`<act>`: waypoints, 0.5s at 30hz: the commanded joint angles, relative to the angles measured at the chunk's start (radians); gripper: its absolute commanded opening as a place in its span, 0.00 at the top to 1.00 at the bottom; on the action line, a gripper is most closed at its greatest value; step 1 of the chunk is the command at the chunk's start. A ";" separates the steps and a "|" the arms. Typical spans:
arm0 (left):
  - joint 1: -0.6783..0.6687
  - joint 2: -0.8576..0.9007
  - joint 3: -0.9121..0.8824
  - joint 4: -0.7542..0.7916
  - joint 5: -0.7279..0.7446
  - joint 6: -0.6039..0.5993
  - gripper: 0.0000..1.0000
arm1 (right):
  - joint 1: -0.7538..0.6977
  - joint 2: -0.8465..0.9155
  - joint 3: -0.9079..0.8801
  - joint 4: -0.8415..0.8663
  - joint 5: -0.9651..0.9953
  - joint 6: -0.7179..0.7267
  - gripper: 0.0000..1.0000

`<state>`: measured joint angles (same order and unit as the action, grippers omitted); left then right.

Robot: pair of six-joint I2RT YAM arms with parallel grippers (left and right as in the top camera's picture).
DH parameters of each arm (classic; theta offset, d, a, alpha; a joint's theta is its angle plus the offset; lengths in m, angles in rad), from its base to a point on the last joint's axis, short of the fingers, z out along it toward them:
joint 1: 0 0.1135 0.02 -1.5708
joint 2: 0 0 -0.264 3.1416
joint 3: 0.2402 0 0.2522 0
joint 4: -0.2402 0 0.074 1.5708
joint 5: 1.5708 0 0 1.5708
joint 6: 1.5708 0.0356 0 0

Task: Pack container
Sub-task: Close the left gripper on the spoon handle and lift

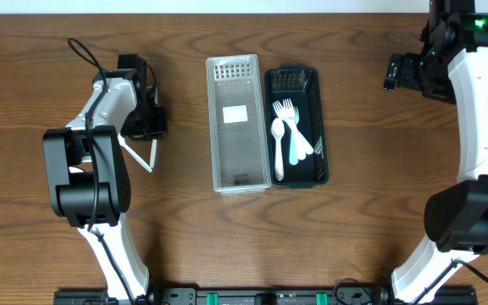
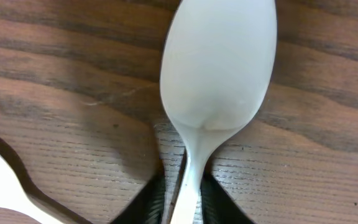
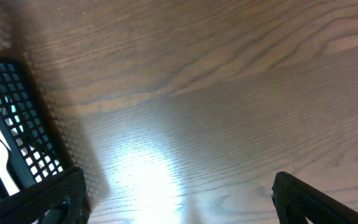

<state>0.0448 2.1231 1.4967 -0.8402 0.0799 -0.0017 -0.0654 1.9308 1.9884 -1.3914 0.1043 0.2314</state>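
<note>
My left gripper (image 1: 146,119) is low over the table, left of the containers. In the left wrist view its fingers (image 2: 182,202) are closing around the handle of a white plastic spoon (image 2: 219,68), whose bowl lies against the wood. A second white utensil (image 1: 139,156) lies on the table beside it and shows at the lower left of the left wrist view (image 2: 2,183). A clear container (image 1: 238,123) stands mid-table. A black basket (image 1: 296,127) next to it holds white forks and spoons (image 1: 285,135). My right gripper (image 1: 401,72) is open and empty at the far right.
The right wrist view shows bare wood with glare between the open fingers (image 3: 179,205) and a corner of the black basket (image 3: 17,124) at the left. The clear container has a white label on its floor (image 1: 234,113).
</note>
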 commanded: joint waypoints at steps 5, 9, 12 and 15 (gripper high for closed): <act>0.002 0.014 -0.002 -0.004 0.007 0.001 0.94 | 0.001 0.007 -0.005 0.000 -0.005 0.006 0.01; 0.002 0.005 0.000 -0.008 0.007 0.001 0.94 | 0.001 0.007 -0.005 0.000 -0.004 0.006 0.01; -0.008 -0.025 0.041 -0.055 0.006 0.001 0.94 | 0.001 0.007 -0.005 0.000 -0.004 0.002 0.01; -0.034 -0.083 0.114 -0.121 0.007 0.001 0.94 | 0.001 0.007 -0.005 0.000 -0.004 0.002 0.01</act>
<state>0.0376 2.1162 1.5272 -0.9310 0.0792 -0.0021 -0.0654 1.9308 1.9884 -1.3914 0.1043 0.2310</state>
